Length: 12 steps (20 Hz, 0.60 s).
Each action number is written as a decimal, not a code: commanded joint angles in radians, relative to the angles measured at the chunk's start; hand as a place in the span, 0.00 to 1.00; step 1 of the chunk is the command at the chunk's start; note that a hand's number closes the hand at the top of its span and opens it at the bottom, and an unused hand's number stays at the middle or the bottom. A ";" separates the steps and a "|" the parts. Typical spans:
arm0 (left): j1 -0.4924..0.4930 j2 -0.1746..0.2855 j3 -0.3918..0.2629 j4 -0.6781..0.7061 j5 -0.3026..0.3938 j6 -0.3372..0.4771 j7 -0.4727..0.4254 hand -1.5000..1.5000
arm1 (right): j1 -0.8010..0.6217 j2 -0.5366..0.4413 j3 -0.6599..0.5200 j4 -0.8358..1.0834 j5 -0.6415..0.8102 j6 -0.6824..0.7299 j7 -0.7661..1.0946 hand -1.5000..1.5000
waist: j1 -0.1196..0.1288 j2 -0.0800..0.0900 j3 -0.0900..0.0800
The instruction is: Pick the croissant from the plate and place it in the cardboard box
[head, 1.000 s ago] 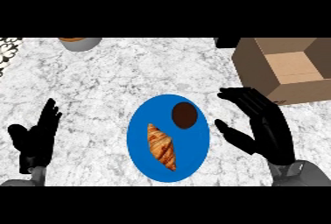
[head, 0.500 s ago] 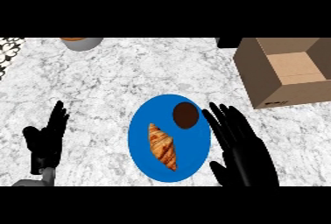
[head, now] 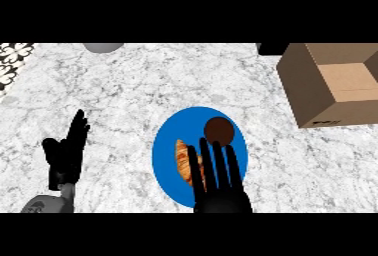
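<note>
A golden croissant (head: 181, 159) lies on the left half of a blue plate (head: 167, 145) in the middle of the counter. A dark brown round pastry (head: 219, 130) sits on the plate's upper right. My right hand (head: 218, 187) hovers over the plate's lower part with straight fingers, and they cover the croissant's right and lower side. The open cardboard box (head: 336, 82) stands at the upper right. My left hand (head: 66, 155) rests open at the left, fingers up, away from the plate.
A grey round object (head: 103, 47) shows at the top edge, left of centre. A dark object (head: 272, 48) sits at the top beside the box. A patterned strip (head: 13, 57) runs along the upper left edge of the marble counter.
My right hand has swung left from beside the plate to over it, now covering part of the croissant. My left hand has shifted a little to the right.
</note>
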State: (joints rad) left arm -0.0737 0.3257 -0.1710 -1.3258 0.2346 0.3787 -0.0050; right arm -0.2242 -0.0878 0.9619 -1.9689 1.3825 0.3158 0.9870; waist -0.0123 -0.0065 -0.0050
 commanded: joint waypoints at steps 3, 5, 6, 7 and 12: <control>-0.012 0.014 0.012 0.025 0.004 -0.046 -0.019 0.50 | -0.058 0.084 0.063 0.113 -0.045 0.156 0.254 0.00 | 0.025 0.005 0.002; 0.000 -0.014 -0.012 0.011 -0.022 -0.009 -0.014 0.50 | -0.062 0.085 0.043 0.115 -0.059 0.168 0.292 0.00 | 0.026 0.003 0.003; -0.063 0.014 0.010 0.030 -0.009 -0.033 0.019 0.50 | -0.051 0.085 0.063 0.153 -0.066 0.149 0.301 0.00 | 0.020 0.006 0.003; -0.060 0.008 0.010 0.040 -0.019 -0.018 0.022 0.50 | -0.054 0.086 0.053 0.175 -0.074 0.123 0.307 0.00 | 0.021 0.006 0.003; -0.042 0.003 0.036 0.070 0.004 -0.063 -0.033 0.50 | -0.077 0.086 0.098 0.166 -0.141 0.105 0.391 0.00 | 0.022 0.007 0.003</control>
State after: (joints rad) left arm -0.1013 0.3251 -0.1561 -1.2929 0.2269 0.3469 -0.0146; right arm -0.2795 -0.0348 1.0127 -1.8229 1.2842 0.3695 1.1330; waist 0.0114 -0.0014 -0.0021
